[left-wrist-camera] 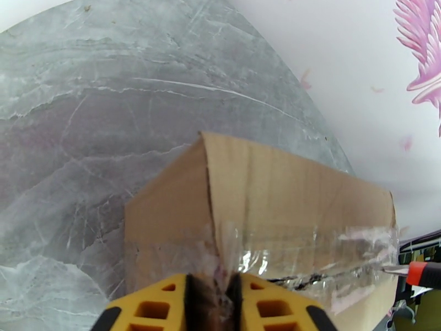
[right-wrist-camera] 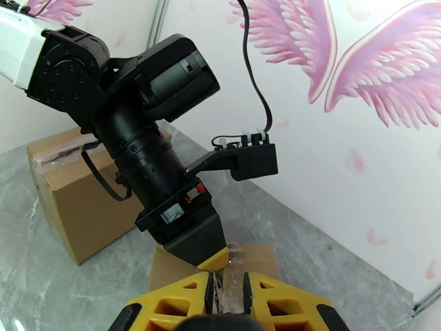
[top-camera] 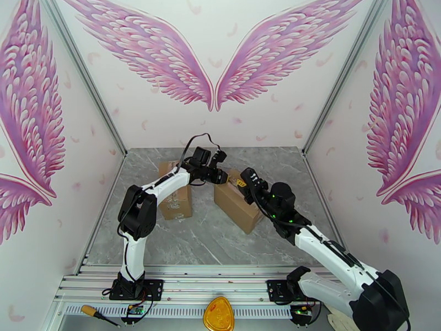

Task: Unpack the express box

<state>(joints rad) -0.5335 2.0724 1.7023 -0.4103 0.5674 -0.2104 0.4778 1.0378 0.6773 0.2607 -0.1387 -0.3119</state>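
Observation:
The express box point(top-camera: 237, 208) is a brown cardboard carton lying at an angle mid-table, with clear tape along its top seam. My left gripper point(top-camera: 223, 176) is at the box's far end. Its yellow fingers point(left-wrist-camera: 165, 307) are shut on a crumpled flap of clear tape point(left-wrist-camera: 226, 266) at the box point(left-wrist-camera: 275, 205) edge. My right gripper point(top-camera: 246, 182) hovers over the same end, facing the left one. The right gripper point(right-wrist-camera: 226, 293) has its jaws nearly together on something thin. A red-handled blade point(left-wrist-camera: 413, 271) reaches the slit tape from the right.
A second taped carton point(top-camera: 175, 197) stands left of the express box, under the left arm, and also appears as the carton point(right-wrist-camera: 77, 199) in the right wrist view. A screwdriver point(top-camera: 96, 314) and a yellow object point(top-camera: 219, 316) lie on the front rail. Side walls close in on both sides.

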